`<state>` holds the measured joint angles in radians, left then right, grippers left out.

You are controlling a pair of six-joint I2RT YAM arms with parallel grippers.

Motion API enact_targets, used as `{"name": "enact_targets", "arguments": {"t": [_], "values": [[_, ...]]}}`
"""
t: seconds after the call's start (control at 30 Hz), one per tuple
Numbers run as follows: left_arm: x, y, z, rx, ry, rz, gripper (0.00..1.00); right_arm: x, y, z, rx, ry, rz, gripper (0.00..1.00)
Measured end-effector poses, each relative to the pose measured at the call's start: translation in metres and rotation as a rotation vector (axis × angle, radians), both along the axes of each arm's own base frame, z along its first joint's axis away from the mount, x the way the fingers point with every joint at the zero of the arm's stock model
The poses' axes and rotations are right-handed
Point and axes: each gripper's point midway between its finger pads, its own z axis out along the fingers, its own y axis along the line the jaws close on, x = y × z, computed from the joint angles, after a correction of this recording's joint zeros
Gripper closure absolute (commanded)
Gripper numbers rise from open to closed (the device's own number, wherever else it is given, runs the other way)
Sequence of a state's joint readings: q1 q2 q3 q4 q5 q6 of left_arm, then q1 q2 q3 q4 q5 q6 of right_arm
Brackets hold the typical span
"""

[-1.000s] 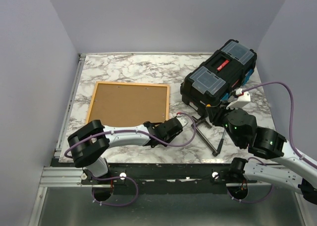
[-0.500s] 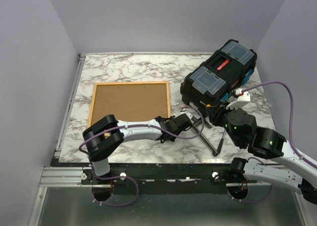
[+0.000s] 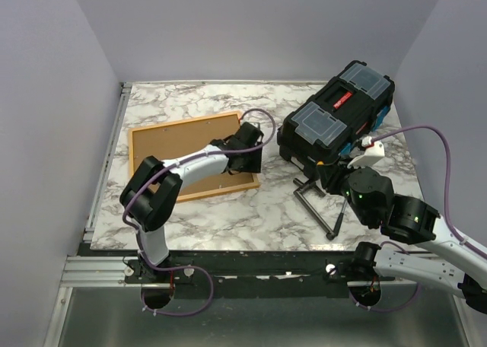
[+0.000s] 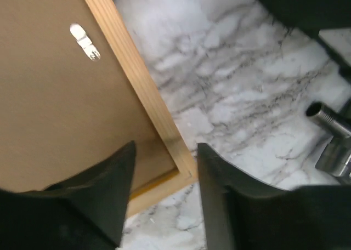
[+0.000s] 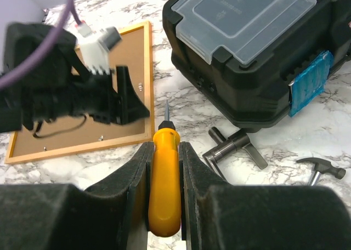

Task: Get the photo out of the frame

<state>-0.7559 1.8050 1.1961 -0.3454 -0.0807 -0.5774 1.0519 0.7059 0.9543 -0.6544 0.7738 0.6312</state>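
The frame (image 3: 192, 123) lies face down at the table's left, its light wood back up. The brown board backing the photo (image 3: 176, 153) fills it; the picture side is hidden. My left gripper (image 3: 245, 146) is over the frame's right edge. In the left wrist view it (image 4: 165, 149) is open, with the frame's wood border (image 4: 137, 80) and near corner between its fingers, and a small metal tab (image 4: 85, 41) shows on the backing. My right gripper (image 5: 165, 146) is shut on a yellow-handled screwdriver (image 5: 165, 189), held above the table right of the frame (image 5: 147, 69).
A black toolbox (image 3: 335, 122) stands at the back right, close to the frame's right end. A metal clamp tool (image 3: 316, 198) lies in front of it. A small hammer (image 5: 321, 170) lies near the right edge.
My left gripper has swung from the table in front of the frame's right corner to the frame's right edge. The frame has shifted left and turned slightly. The right arm has not moved.
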Motion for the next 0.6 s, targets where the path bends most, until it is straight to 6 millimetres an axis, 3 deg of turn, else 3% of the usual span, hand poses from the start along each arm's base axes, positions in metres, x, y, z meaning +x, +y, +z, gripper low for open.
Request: {"name": "enact_targets", "arguments": {"t": [0.07, 0.17, 0.37, 0.47, 0.6], "values": [[0.021, 0.008, 0.015, -0.051, -0.012, 0.038, 0.3, 0.0, 0.0, 0.0, -0.001, 0.001, 0.0, 0.99], [0.032, 0.02, 0.038, -0.117, -0.032, 0.054, 0.22, 0.0, 0.001, -0.001, -0.004, 0.003, 0.0, 0.99], [0.015, 0.073, 0.076, -0.194, -0.109, 0.114, 0.1, 0.001, 0.002, -0.002, -0.008, 0.005, 0.0, 0.99], [-0.006, 0.103, 0.065, -0.201, -0.106, 0.169, 0.1, 0.001, 0.002, -0.002, -0.007, 0.004, 0.001, 0.99], [-0.03, 0.138, 0.028, -0.187, -0.042, 0.271, 0.1, 0.001, 0.002, -0.002, -0.008, 0.006, 0.002, 0.99]]}}
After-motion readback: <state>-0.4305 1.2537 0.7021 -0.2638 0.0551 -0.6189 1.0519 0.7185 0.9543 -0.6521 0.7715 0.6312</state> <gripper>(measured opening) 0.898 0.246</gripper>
